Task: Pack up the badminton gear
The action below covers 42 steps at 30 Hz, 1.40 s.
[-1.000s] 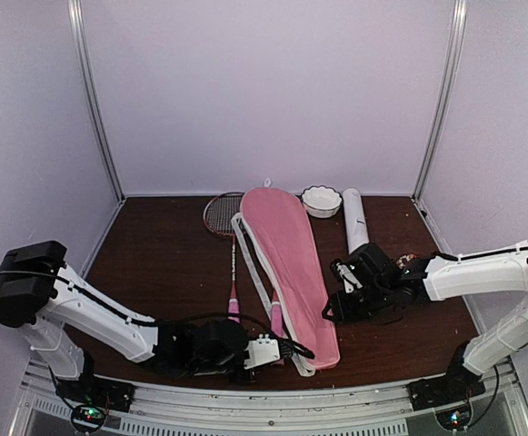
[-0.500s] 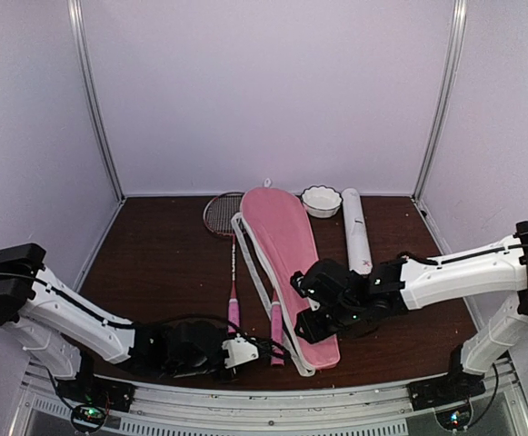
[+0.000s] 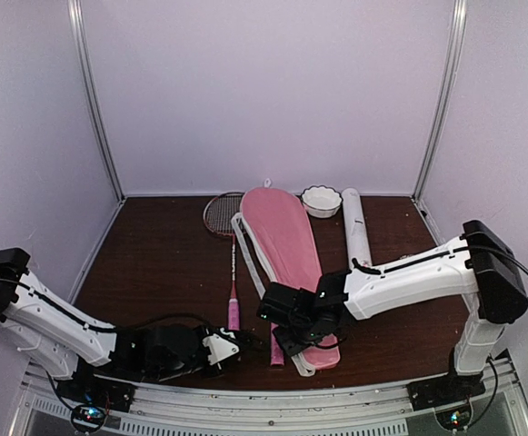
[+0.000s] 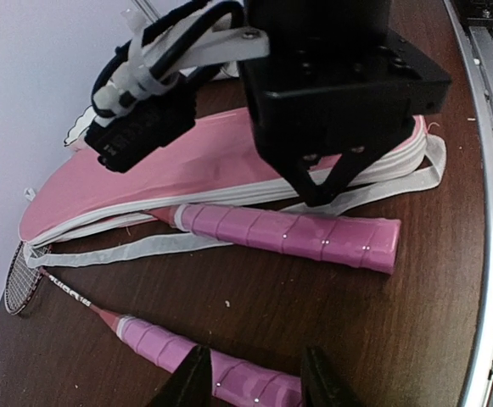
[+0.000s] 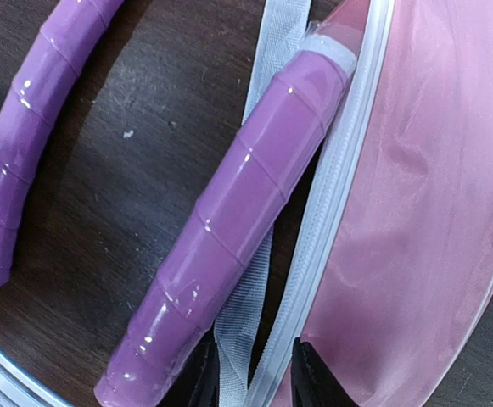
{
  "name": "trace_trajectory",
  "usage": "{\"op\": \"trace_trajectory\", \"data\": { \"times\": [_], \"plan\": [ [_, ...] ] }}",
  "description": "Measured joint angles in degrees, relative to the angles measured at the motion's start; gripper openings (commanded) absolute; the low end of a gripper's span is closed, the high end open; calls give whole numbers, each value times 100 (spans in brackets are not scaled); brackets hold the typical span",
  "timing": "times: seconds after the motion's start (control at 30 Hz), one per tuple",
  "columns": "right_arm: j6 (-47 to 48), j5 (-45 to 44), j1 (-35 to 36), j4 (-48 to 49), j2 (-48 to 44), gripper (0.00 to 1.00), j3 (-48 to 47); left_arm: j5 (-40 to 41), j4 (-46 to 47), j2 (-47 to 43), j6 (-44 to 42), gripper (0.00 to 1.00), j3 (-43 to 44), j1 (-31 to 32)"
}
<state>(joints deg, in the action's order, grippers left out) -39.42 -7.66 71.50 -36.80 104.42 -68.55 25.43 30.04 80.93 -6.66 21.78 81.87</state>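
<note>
packing rackets into pink cover (image 3: 282,238). found one handle (image 5: 221,280) poking from zipper rim, second racket (image 3: 234,277) loose just beside. logged right gripper (image 5: 254,369) at rim, bite impossible to tell; left gripper (image 4: 254,381) spread astride loose handle. next, probably: clamp, lift, feed inside.

High overview; wrist close-ups on racket handle (image 4: 288,233)

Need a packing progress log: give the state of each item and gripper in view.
pink cover: lying flat, near end open.
racket in cover: head inside, pink handle sticking out.
second racket: lying loose left of the cover, unpacked.
white tube: lying right of the cover.
white bowl: upright at the back.
left gripper: open, fingers either side of the second racket's handle.
right gripper: at the cover's zipper edge; grip unclear.
</note>
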Motion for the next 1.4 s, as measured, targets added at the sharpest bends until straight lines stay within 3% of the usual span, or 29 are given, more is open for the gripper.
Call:
{"op": "trace_trajectory", "data": {
  "times": [0.27,0.43,0.7,0.97,1.2,1.4],
  "plan": [
    [-173,-343,155,-549,214,30,-245,98,74,-2,7,39,-28,72],
    [-264,-433,166,-658,310,25,-247,144,175,-2,7,39,-48,76],
    [-343,-352,166,-496,413,0,-232,151,282,0,-52,39,-81,151],
    [-356,-264,98,-256,-17,0,48,107,229,358,-361,34,-63,511],
    [-284,293,-201,614,-872,0,909,-57,319,782,-608,27,151,520],
    [-212,780,-411,1290,-977,0,1379,-326,396,1434,-743,24,568,435]
  ]
}}
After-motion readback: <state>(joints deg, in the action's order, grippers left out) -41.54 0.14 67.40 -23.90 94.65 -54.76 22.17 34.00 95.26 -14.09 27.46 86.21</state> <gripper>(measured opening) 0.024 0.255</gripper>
